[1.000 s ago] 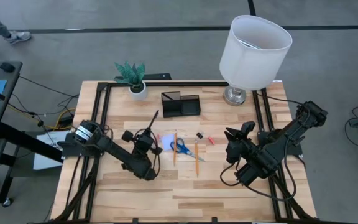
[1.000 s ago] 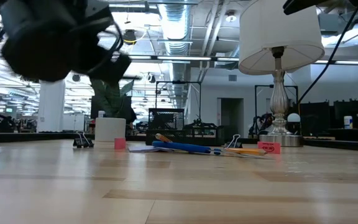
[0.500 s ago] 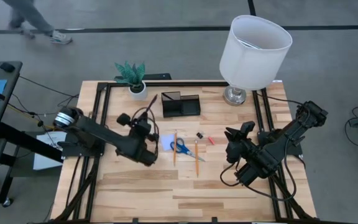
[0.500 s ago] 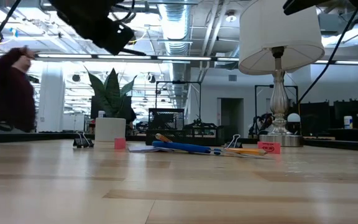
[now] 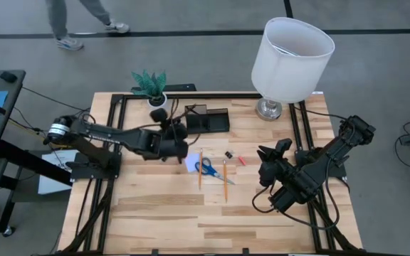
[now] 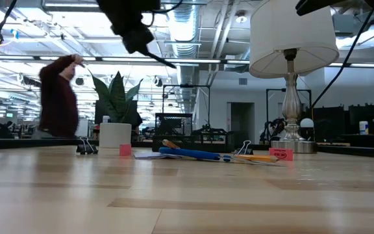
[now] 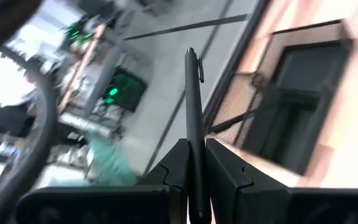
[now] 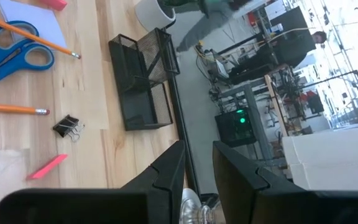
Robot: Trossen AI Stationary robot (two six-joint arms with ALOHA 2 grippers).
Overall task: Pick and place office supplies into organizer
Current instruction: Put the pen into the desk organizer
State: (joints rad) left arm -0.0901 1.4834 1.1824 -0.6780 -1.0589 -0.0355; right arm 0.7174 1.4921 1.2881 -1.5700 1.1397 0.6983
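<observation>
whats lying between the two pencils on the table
The blue-handled scissors lie between the two pencils, clearest in the high view.

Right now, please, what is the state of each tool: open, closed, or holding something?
Left tool: closed on the black pen, raised beside the organizer.
Right tool: partly open, holding nothing, waiting at the table's right side.

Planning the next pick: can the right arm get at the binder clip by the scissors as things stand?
Probably yes. The right gripper waits empty near the table's right edge, jaws slightly apart, and the binder clip lies on bare wood with nothing between. The left gripper is away by the organizer.
</observation>
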